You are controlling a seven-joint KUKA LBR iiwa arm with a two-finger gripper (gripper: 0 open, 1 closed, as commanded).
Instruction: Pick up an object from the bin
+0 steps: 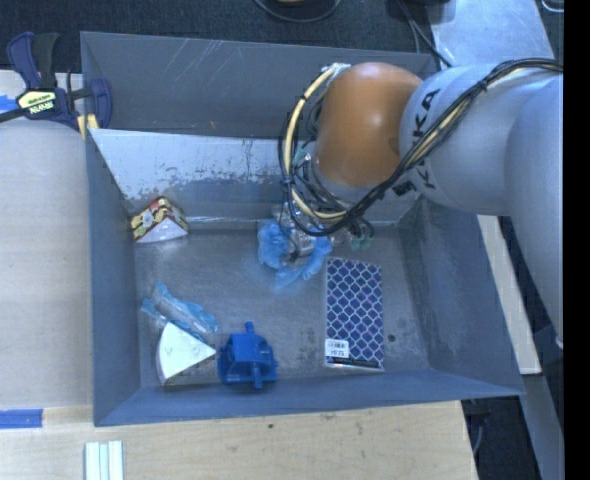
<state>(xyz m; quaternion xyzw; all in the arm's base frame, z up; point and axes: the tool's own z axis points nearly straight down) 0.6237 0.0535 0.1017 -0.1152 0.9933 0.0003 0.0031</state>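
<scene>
A: At the front lie a dark blue toy block (247, 360), a white wedge (182, 354) and a flat packet with a lattice pattern (355, 313). Are they in danger?

B: The packet, perhaps. Its upper edge is just beside the gripper (297, 240), so a lift could drag it along.

A: And the thing to pick?

B: I judge it is the crumpled light blue thing (275, 250) in the middle of the bin (115, 298), near the back wall. The gripper is down on it. Whether the jaws are open or closed I cannot tell; they are down in the light blue thing.

A: So what may fail?

B: It looks soft and loose. The jaws may pinch only one fold, and then it slips out. Also the back wall is near, so the wrist could touch it.
</scene>
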